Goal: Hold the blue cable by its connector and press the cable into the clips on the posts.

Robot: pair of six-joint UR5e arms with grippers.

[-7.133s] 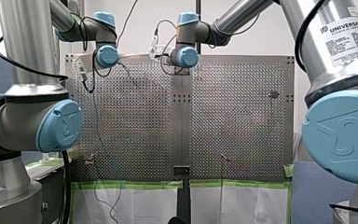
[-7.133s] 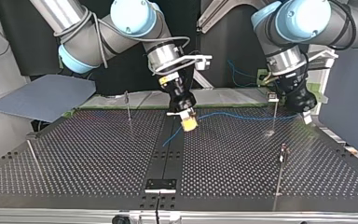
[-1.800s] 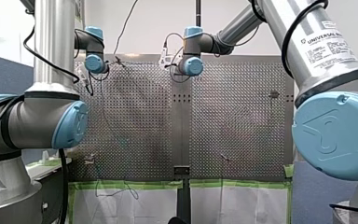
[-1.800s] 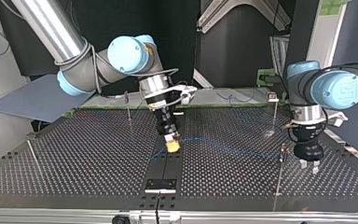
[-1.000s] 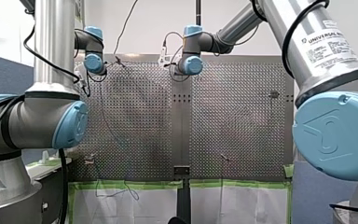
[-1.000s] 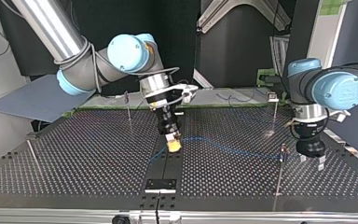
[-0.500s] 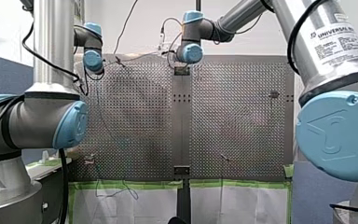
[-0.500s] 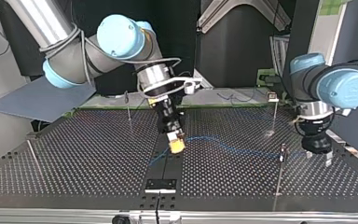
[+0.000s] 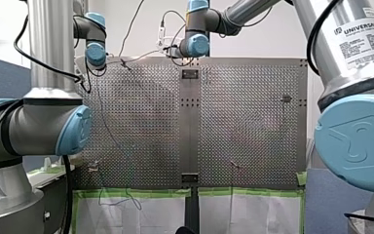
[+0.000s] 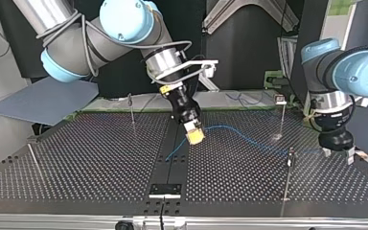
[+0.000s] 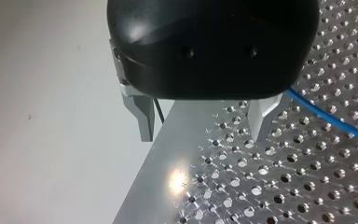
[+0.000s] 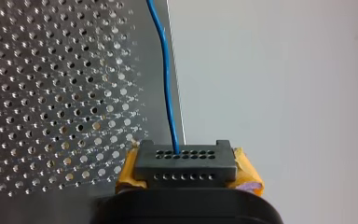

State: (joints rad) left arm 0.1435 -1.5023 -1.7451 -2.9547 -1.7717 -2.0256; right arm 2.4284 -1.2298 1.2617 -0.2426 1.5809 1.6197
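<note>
1. My right gripper (image 12: 186, 171) is clamped on the connector (image 12: 186, 161), with its yellow pads (image 12: 248, 173) pressed against the two short sides.
2. The connector is a dark grey block with two rows of small round holes. The thin blue cable (image 12: 167, 84) leaves one hole in the row farther from the gripper. It runs straight ahead of the gripper along the edge of the perforated tabletop (image 12: 51, 93).
3. The gripper's black body hides the part of the connector nearest it.
4. In the top view this gripper hangs tilted at centre frame. The cable arcs from it towards the right and drops to the head of a thin post (image 10: 289, 168) at lower right. Whether the cable sits in a clip there is too small to tell.
5. My left gripper (image 11: 204, 126) stands apart, with nothing between its metal fingers (image 11: 144, 116). The cable passes just beside one finger, outside the gap.
6. In the front view both grippers are hard to make out at the upper edge of the tabletop.
</note>
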